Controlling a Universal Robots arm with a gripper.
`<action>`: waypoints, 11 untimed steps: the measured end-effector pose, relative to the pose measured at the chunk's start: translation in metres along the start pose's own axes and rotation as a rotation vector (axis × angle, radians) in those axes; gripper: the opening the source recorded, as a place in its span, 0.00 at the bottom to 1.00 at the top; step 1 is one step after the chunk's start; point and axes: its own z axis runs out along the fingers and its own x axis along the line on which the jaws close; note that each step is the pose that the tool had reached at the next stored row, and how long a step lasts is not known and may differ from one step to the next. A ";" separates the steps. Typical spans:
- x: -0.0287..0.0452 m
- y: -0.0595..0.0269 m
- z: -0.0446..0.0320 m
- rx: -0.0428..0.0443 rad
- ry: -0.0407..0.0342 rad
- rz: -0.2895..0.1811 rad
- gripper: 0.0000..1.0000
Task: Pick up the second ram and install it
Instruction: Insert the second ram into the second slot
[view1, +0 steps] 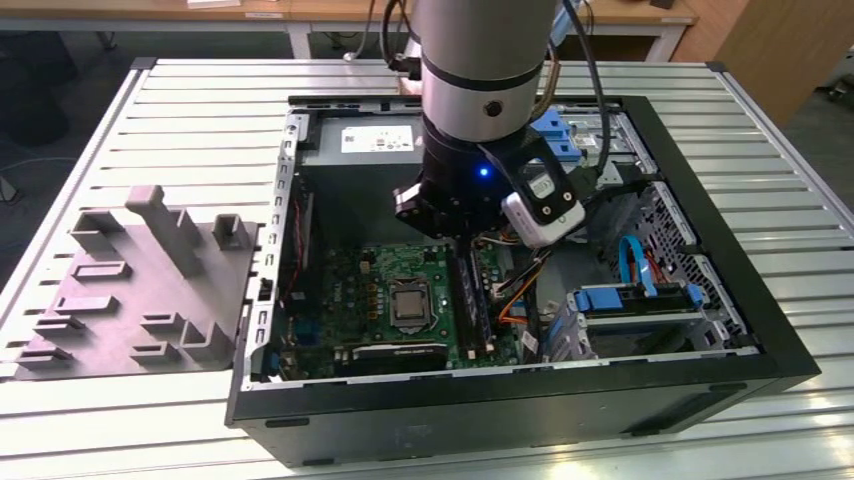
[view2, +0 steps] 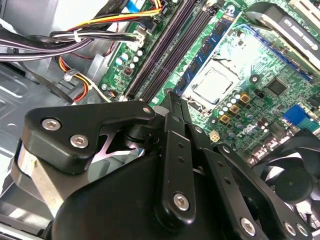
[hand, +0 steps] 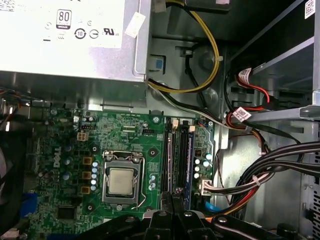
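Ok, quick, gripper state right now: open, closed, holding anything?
Gripper: closed, with nothing visibly gripped, tip down at the end of the black memory slots.

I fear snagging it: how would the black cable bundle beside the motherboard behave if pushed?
The black cable bundle probably bends floppily, as it runs in loose curves. Being bundled, its strands would likely shift together.

The silver-grey arm trails black cables and ends in black jaws studded with silver screws.
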 end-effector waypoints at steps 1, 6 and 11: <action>-0.0007 0.0000 0.0008 -0.0004 0.0000 0.000 0.11; -0.0026 -0.0003 0.0044 -0.0034 -0.0002 0.002 0.11; -0.0029 -0.0006 0.0098 -0.0055 -0.0004 0.003 0.11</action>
